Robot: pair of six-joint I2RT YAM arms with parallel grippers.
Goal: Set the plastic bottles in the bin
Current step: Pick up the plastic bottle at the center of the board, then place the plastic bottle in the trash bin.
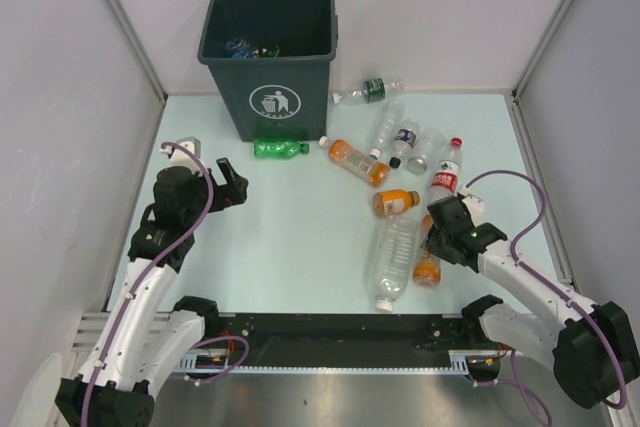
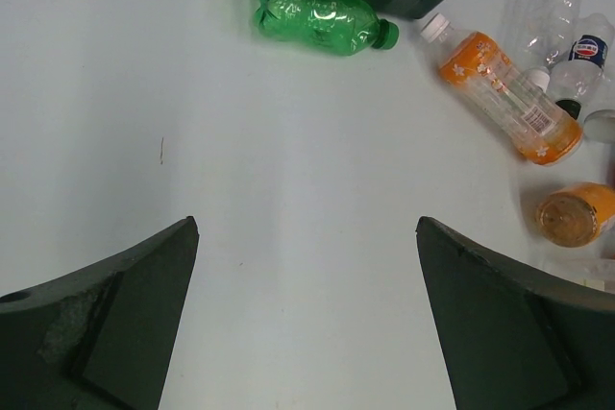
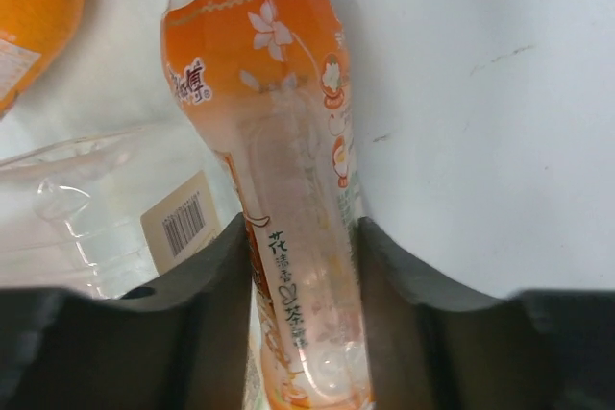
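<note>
The dark green bin [image 1: 272, 97] stands at the back left, with a few bottles inside. Plastic bottles lie on the table: a green one [image 1: 278, 148] [image 2: 322, 16] in front of the bin, an orange one [image 1: 357, 161] [image 2: 504, 93], another orange one [image 1: 396, 202] and a large clear one [image 1: 392, 259]. My right gripper [image 1: 437, 247] [image 3: 303, 228] is shut on a slim orange-labelled bottle [image 1: 428, 267] [image 3: 279, 141] that lies beside the large clear one; both fingers press its sides. My left gripper [image 1: 228, 182] [image 2: 307, 228] hangs open over bare table, short of the green bottle.
More bottles cluster at the back right: clear ones [image 1: 388, 127], a red-labelled one [image 1: 449, 172] and a green-labelled one [image 1: 372, 90] by the back wall. White walls enclose the table on three sides. A crumpled clear bottle [image 3: 77, 218] lies left of the held one.
</note>
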